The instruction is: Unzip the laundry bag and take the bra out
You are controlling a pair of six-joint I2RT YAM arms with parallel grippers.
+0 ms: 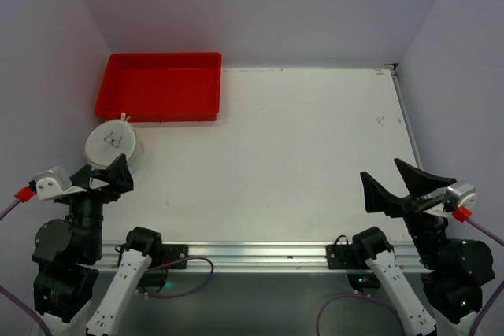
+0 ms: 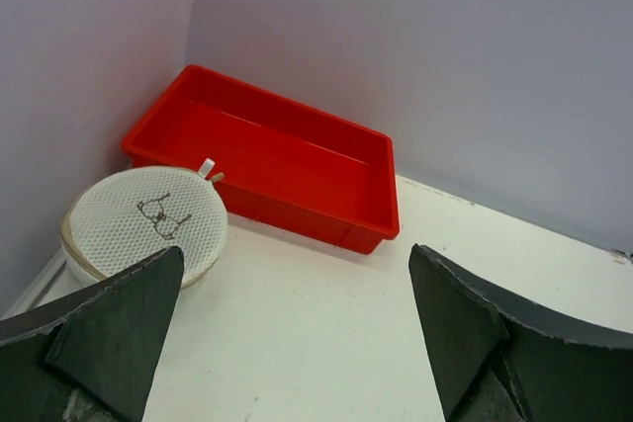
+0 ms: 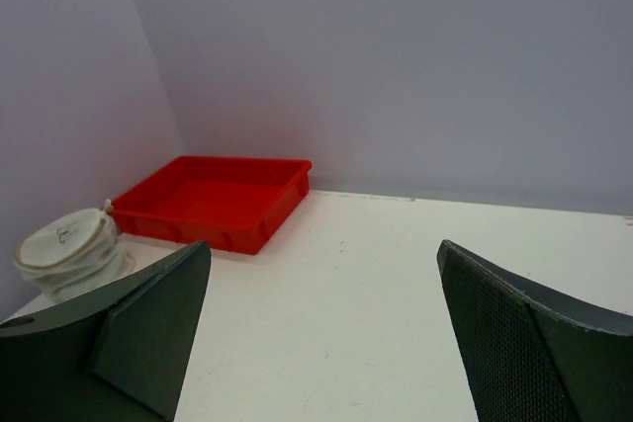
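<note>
The laundry bag [image 1: 113,145] is a round white mesh pouch with a small black bra drawing on its top face. It lies at the table's left edge, just in front of the red tray. It also shows in the left wrist view [image 2: 143,219] and, far left, in the right wrist view [image 3: 64,244]. A small white tab [image 2: 208,167] sticks up at its far rim. The bag looks closed and the bra is hidden. My left gripper [image 1: 101,172] is open and empty just near of the bag [image 2: 297,254]. My right gripper [image 1: 382,171] is open and empty at the near right [image 3: 324,246].
A red rectangular tray [image 1: 157,57] stands at the back left against the wall, empty, and shows in both wrist views [image 2: 297,214] [image 3: 213,229]. Grey walls close the table on the left, back and right. The white table [image 1: 299,155] spreads between the arms.
</note>
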